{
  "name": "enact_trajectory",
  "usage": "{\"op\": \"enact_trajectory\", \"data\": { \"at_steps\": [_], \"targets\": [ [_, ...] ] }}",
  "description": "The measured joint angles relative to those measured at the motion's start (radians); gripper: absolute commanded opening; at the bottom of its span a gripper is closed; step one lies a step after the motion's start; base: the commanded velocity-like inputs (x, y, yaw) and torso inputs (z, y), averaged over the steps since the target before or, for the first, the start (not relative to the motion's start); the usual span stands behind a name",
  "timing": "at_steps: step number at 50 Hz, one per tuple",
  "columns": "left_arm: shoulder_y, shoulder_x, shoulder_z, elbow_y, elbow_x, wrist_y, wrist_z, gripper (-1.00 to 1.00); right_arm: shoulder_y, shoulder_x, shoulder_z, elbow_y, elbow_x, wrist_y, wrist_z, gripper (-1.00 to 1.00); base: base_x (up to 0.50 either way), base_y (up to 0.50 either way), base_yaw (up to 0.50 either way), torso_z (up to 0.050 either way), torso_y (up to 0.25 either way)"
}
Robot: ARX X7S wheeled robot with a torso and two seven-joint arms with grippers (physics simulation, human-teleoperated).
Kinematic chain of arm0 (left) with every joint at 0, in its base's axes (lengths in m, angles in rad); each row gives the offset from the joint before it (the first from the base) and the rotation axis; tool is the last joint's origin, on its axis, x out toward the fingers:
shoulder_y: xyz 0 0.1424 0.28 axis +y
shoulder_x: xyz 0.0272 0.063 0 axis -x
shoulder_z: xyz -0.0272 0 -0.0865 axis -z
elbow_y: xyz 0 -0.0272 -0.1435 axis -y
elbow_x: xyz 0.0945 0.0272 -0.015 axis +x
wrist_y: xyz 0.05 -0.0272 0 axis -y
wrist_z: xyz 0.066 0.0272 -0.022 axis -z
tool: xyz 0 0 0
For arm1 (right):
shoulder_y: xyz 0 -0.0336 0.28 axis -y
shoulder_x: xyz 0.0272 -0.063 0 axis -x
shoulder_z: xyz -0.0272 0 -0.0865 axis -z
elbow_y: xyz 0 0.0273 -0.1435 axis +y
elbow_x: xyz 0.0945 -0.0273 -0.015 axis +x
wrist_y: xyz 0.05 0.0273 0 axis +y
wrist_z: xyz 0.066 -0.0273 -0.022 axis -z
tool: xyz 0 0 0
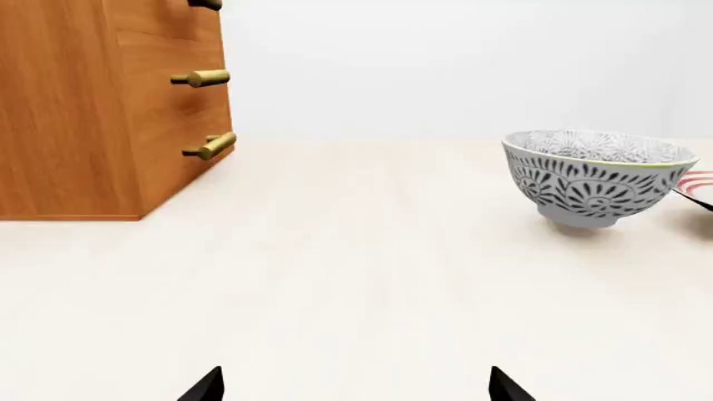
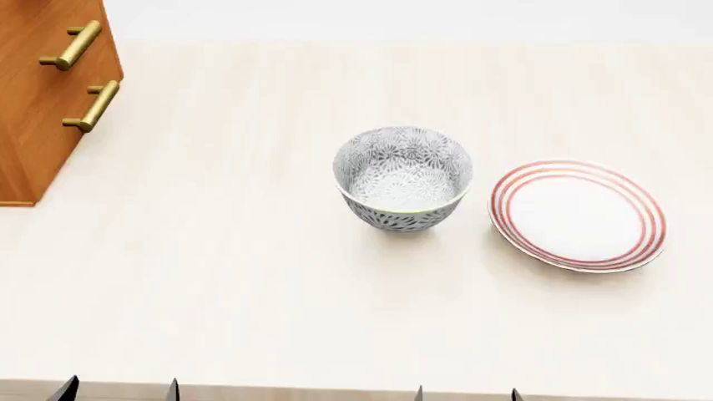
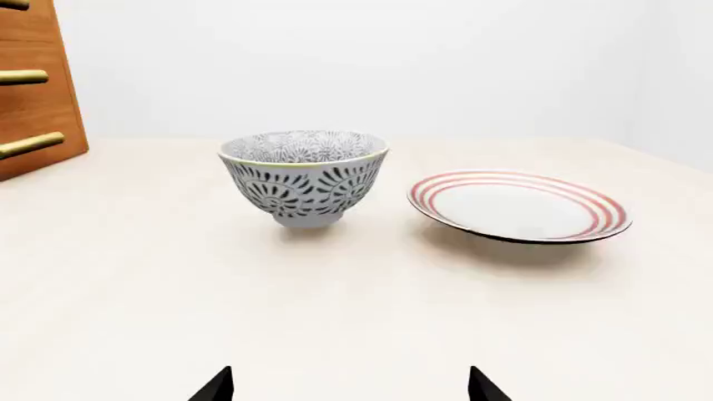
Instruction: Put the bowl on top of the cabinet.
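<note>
Both grippers low and empty, bowl waiting mid-table

Clearly my two arms sat well back at the near edge of the table (image 2: 223, 276). Only the dark fingertips showed in the head view: my left gripper (image 2: 118, 389) at the lower left and my right gripper (image 2: 468, 393) to the right of it. Each pair of tips stood wide apart with bare table between them, so both were spread and held nothing. My left wrist camera showed the same for that gripper (image 1: 354, 386), two black tips parted over the pale tabletop; my right wrist camera showed my right gripper (image 3: 350, 386) likewise parted and empty.

The bowl (image 2: 402, 177) stood upright on the table, near the middle of the head view, well ahead of both grippers and touching neither. Seen from my right wrist, the bowl (image 3: 303, 176) lay roughly straight ahead; from my left wrist, the bowl (image 1: 597, 175) was off to one side.

Just beside the bowl, on its right in the head view, lay a plate (image 2: 577, 215) with red rings, close to the bowl but apart from it. The cabinet (image 2: 45, 92) stood at the far left of the table, its brass handles (image 2: 93, 105) facing the bowl's side, well apart from the bowl. Its top was out of view. Nothing lay between my grippers and the bowl, or between the bowl and the cabinet.
</note>
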Motion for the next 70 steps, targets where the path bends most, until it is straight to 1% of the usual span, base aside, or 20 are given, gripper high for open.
{"op": "enact_trajectory", "data": {
  "at_steps": [30,54,70],
  "targets": [
    [0.003,-0.055,0.059,0.007,-0.084,0.003,-0.081,1.00,0.003,0.058,-0.083,0.021,0.036,-0.025,0.068,1.00,0.00,0.00,0.00,0.000,0.000],
    [-0.004,-0.085,0.097,-0.001,-0.116,-0.001,-0.120,1.00,0.012,0.076,-0.095,0.013,0.095,0.007,0.122,1.00,0.00,0.01,0.00,0.000,0.000],
    [-0.004,-0.101,0.121,0.003,-0.127,-0.002,-0.144,1.00,0.011,0.087,-0.099,0.006,0.112,0.004,0.167,1.00,0.00,0.43,0.00,0.000,0.000]
  ]
}}
